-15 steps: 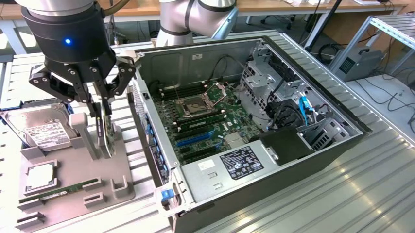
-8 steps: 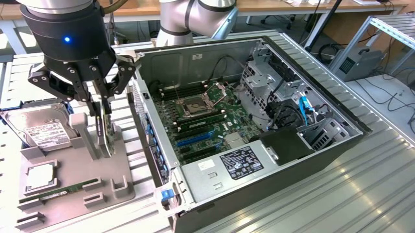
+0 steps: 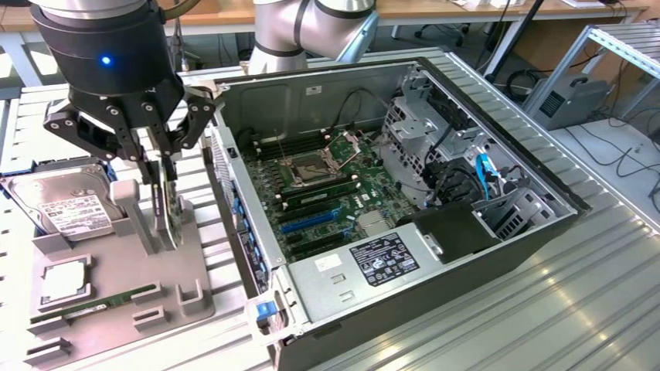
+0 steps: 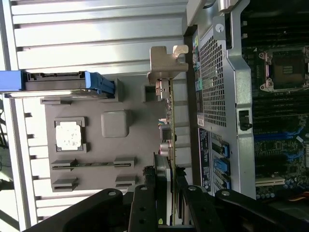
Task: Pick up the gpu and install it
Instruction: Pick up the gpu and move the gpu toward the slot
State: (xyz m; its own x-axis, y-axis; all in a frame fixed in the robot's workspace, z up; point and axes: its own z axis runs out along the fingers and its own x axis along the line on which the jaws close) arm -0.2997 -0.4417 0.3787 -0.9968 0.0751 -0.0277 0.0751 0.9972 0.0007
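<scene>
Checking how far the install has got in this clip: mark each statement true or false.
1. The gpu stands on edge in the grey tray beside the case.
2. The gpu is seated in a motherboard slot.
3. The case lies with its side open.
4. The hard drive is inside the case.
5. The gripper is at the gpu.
1. True: the gpu stands on edge in the grey tray.
2. False: it is at the tray, outside the case; it is not on the motherboard.
3. True.
4. False: the hard drive rests on the tray, at the exterior view's left.
5. True: the gripper is down over the gpu.
</scene>
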